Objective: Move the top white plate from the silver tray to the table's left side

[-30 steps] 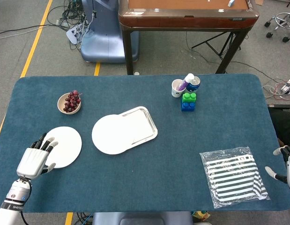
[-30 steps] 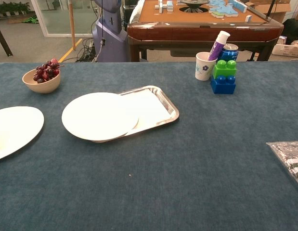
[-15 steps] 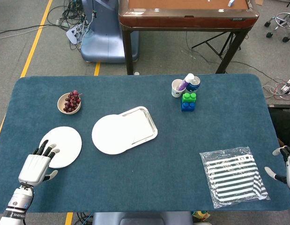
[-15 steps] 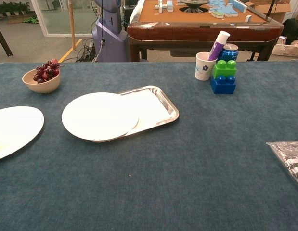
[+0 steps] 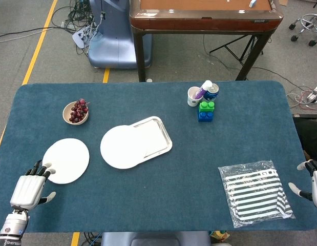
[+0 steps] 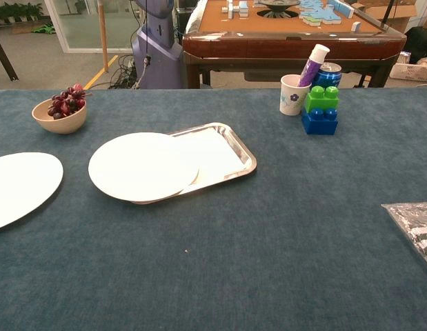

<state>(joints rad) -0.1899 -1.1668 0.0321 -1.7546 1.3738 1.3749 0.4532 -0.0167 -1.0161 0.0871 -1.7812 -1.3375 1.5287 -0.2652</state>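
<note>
- A white plate (image 5: 66,160) lies flat on the blue bench (image 5: 163,205), well to the left of the silver tray (image 5: 153,136) and nearer the front edge; in the chest view it shows at the left border (image 6: 20,186).
- The left hand (image 5: 28,189) sits at the bench's front-left corner, left of and in front of the tray. Its fingers (image 5: 39,169) are spread apart and hold nothing; the pale tips lie over the near-left rim of that plate, and touch cannot be told.
- A second white plate (image 5: 123,147) rests partly on the tray, overhanging its left end onto the bench; chest view (image 6: 143,165).
- The tray's shiny rim shows along its back and right sides (image 6: 239,150).
- Only part of the right hand (image 5: 315,184) shows, at the bench's right edge far to the right of the tray; its thumb and fingers are spread apart.
- A small bowl of dark grapes (image 5: 76,112) stands behind and left of the tray.
- Behind and right of the tray stand a white cup (image 5: 193,96) with a tube in it, a blue can (image 5: 212,91), and a green-on-blue block stack (image 5: 206,110), close together.
- A clear bag with black and white stripes (image 5: 255,190) lies flat, in front of and right of the tray.
</note>
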